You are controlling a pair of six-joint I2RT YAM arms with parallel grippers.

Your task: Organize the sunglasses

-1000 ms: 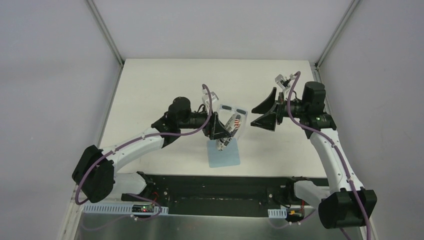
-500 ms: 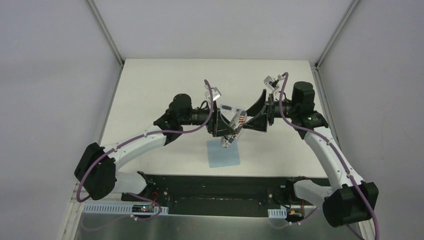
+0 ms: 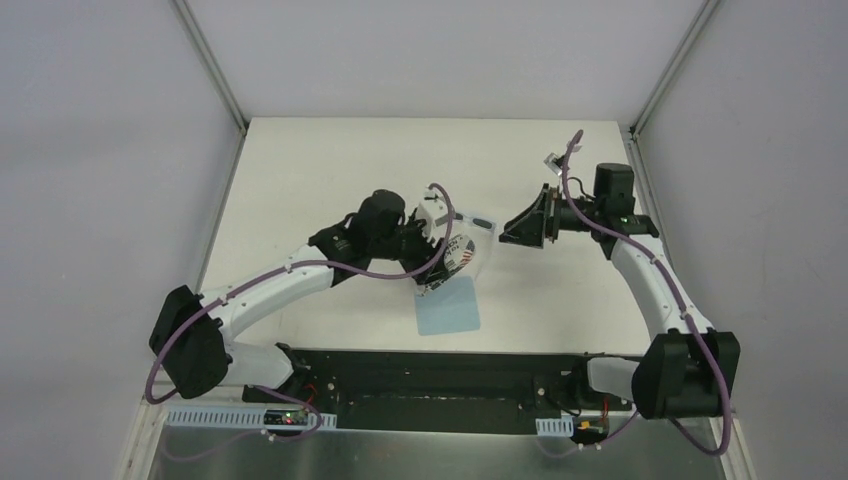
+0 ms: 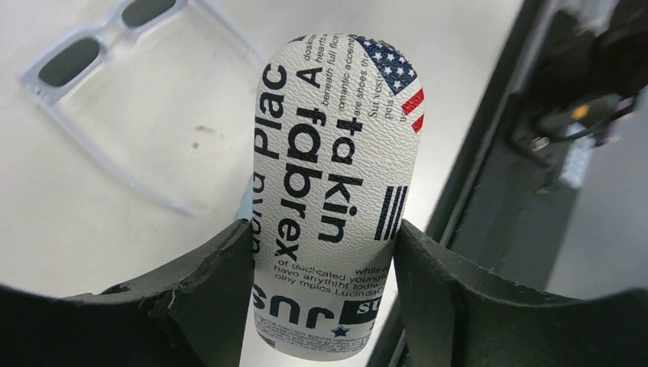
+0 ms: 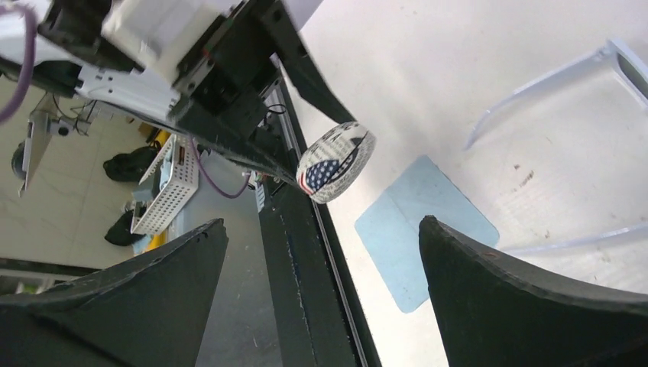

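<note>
Top view: the sunglasses lie on the table just right of centre, beside the printed case, with the blue cloth lower down.

Left wrist: the left fingers clamp the printed case; sunglasses upper left.

Right wrist: the right fingers are spread, holding nothing; sunglasses upper right.

White arm links, black joints, purple cables
</note>
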